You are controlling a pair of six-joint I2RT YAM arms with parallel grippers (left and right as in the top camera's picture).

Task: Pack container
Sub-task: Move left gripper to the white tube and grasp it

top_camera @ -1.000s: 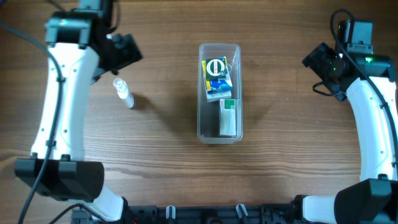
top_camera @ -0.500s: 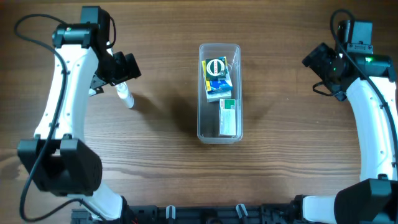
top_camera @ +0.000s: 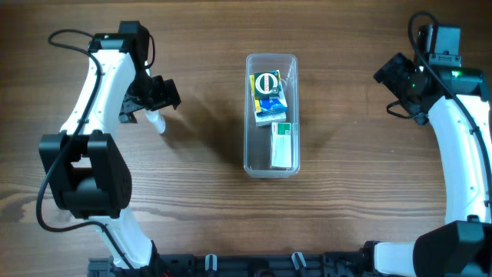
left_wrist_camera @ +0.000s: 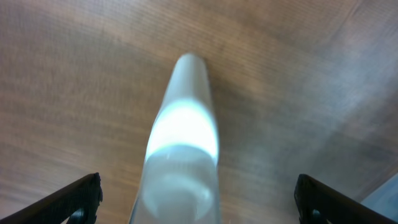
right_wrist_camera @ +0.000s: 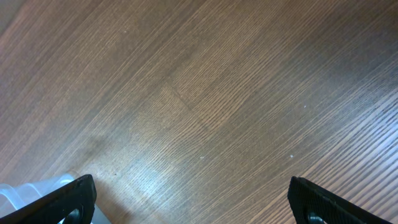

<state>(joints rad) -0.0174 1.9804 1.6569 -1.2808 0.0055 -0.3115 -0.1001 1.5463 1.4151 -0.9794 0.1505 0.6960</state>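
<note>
Container position: container [top_camera: 248, 138] at mid-tabletop [top_camera: 200, 192], between both arms, open side up.
Container axis: long axis runs from the robot's base side to the far edge.
Contents: two small boxes [top_camera: 282, 145] laid end to end along that axis, far end nearly filled.
Left end effector [left_wrist_camera: 198, 199]: fingers spread wide, straddling a white tube [left_wrist_camera: 184, 130] standing on the tabletop, not gripping. Judged lined up for pickup.
Right end effector [right_wrist_camera: 193, 202]: spread, empty, over bare tabletop. Likely parked clear.

White arm links [top_camera: 86, 100], black joints [top_camera: 81, 173], black cables [top_camera: 69, 36], green light [top_camera: 459, 75], black left tool [top_camera: 156, 102].
</note>
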